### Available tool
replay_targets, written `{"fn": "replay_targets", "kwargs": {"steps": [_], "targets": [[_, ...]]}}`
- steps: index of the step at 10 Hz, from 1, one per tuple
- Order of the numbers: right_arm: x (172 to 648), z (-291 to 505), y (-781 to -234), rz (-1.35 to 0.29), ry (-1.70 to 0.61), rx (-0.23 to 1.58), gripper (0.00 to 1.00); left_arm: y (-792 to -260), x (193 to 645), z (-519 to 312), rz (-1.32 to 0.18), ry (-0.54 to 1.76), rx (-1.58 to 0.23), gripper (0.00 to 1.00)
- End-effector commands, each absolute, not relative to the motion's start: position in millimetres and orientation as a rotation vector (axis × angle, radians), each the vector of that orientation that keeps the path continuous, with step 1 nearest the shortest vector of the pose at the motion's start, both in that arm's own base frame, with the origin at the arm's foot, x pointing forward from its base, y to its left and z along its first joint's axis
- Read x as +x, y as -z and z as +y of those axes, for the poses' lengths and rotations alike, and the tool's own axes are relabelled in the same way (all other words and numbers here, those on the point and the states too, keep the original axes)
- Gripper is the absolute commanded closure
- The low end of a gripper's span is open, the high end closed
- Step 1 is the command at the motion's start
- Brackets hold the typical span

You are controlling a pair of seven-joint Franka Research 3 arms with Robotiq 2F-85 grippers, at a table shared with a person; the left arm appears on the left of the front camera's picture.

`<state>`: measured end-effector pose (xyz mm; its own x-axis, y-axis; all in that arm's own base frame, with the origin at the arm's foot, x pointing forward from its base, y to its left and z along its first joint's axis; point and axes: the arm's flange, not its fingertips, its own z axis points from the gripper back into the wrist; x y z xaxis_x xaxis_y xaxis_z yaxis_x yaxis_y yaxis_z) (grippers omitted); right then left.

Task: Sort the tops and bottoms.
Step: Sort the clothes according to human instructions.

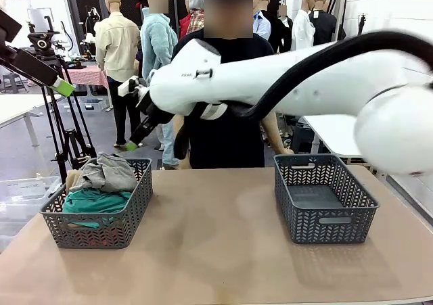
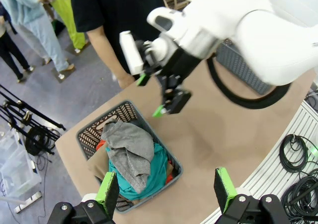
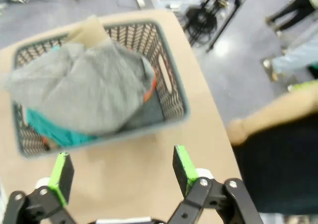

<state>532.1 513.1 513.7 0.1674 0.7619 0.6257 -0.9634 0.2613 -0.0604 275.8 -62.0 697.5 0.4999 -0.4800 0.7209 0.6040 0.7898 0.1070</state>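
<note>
1. Step in hand, by judgement: the approach to a first pick. Nothing sorted yet: all four garments piled in the left basket (image 1: 101, 232), at about 8 o'clock on the table (image 1: 216, 251) in the front view; the right basket (image 1: 323, 198), at about 3 o'clock, bare inside.
2. Top of the pile: the grey garment (image 2: 130, 152), draped over the teal-green garment (image 2: 154, 172). At the basket's edges, a tan-beige garment (image 3: 88, 30) poking up at 12 o'clock in the right wrist view, and slivers of the orange-red garment (image 3: 150, 87) at the rim.
3. Right gripper (image 3: 121, 173): reaching across the middle from the right, jaws wide apart, nothing between the green pads. Hovering above the table just beside the left basket's right-hand rim, not touching cloth.
4. Left gripper (image 2: 166, 190): jaws likewise spread wide, empty, held high above the same basket.
5. A person standing at 12 o'clock across the table, one hand (image 2: 123, 80) resting at the far edge near the left basket.
6. Next move, likely: centre the right gripper over the grey heap, descend, and pinch a fold thick enough to lift clear.
7. Worth watching: grey cloth possibly dragging the teal one up with it.
</note>
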Motion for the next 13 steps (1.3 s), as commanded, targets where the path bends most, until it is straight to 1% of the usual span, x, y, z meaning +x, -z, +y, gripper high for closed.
{"fn": "replay_targets", "kwargs": {"steps": [1,4,6,8,10,11,13], "targets": [[466.7,442.2,-519.1,-0.488,-1.153,0.317,0.0,-697.9,276.3,-60.5,-0.817,0.663,-0.181,0.0],[403.7,359.9,-532.7,-0.59,-0.921,0.256,0.0,-697.9,276.3,-60.5,-0.817,0.663,-0.181,0.0],[379.8,337.5,-531.4,-0.666,-0.837,0.259,0.0,-697.9,276.3,-60.5,-0.817,0.663,-0.181,0.0],[377.9,329.6,-525.7,-0.701,-0.815,0.275,0.0,-697.9,276.3,-60.5,-0.817,0.663,-0.181,0.0],[401.9,337.6,-510.9,-0.756,-0.828,0.321,0.0,-697.9,276.3,-60.5,-0.817,0.663,-0.181,0.0],[376.0,328.6,-533.1,-0.697,-0.823,0.258,0.0,-697.9,276.3,-60.5,-0.817,0.663,-0.181,0.0],[376.0,328.6,-533.1,-0.697,-0.823,0.258,0.0,-697.9,276.3,-60.5,-0.817,0.663,-0.181,0.0]]}}
